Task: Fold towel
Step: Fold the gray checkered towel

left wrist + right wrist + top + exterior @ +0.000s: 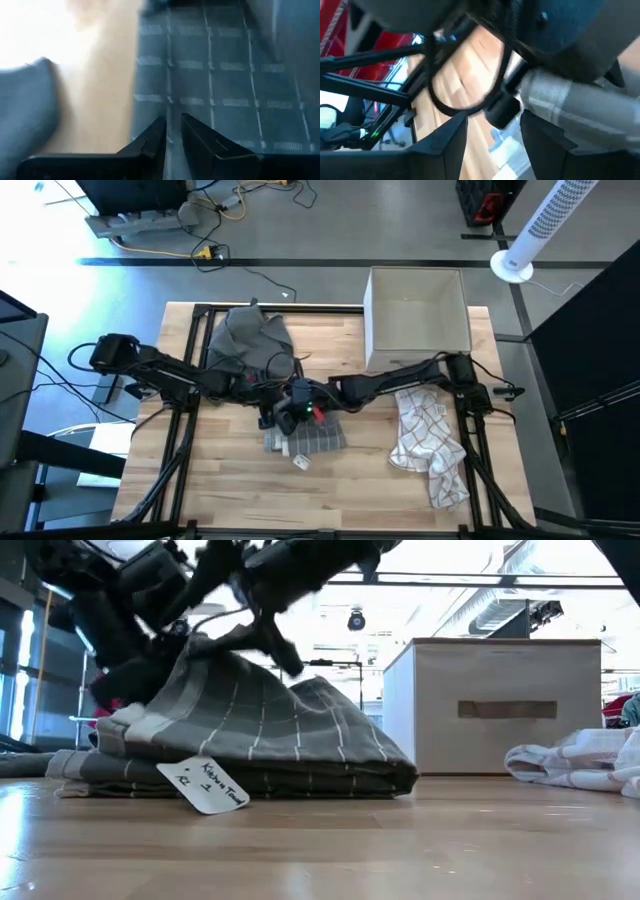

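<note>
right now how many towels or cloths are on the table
3: a grey checked towel at the centre under both grippers, a crumpled grey cloth at the back left, and a white patterned towel on the right. None seems hidden.

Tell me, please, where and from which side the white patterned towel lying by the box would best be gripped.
Probably at the narrow end of the white patterned towel that trails toward the table's near edge, coming straight down from above. It lies crumpled in raised folds, and that tail sits apart from the box and the right arm's base.

Dark jointed arms, black cables
</note>
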Available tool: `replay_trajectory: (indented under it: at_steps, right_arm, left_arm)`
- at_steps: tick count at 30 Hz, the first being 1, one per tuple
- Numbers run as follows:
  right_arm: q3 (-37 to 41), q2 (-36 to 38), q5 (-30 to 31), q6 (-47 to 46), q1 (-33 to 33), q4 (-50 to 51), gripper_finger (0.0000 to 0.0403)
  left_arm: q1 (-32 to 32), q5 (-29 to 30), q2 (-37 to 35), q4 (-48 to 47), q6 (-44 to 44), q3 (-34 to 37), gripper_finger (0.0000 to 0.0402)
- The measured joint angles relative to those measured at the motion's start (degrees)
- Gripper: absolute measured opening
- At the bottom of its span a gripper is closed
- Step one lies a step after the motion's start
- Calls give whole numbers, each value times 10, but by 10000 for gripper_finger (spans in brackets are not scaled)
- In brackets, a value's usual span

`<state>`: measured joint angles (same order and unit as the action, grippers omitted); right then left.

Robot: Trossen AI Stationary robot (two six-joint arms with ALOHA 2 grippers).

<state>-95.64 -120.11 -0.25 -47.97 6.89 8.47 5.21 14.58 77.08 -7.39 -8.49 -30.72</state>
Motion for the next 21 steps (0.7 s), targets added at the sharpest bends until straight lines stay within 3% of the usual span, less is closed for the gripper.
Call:
replay_trajectory:
  at_steps: [6, 11, 14, 17, 21]
  right_arm:
    - [0, 69, 31, 78, 1, 32, 163]
    - [-1, 130, 105, 102, 10, 144, 160]
    - [-1, 159, 140, 76, 17, 255, 160]
    - [2, 165, 153, 55, 23, 372, 160]
    - [51, 165, 123, 55, 23, 372, 160]
  left_arm:
    - [-11, 132, -54, -139, 56, -57, 51]
    - [-27, 181, -107, -246, 26, -100, 51]
    - [-23, 146, -141, -254, -8, -113, 51]
    - [-11, 57, -160, -230, -19, -113, 51]
    - [13, -8, -147, -176, -9, -96, 51]
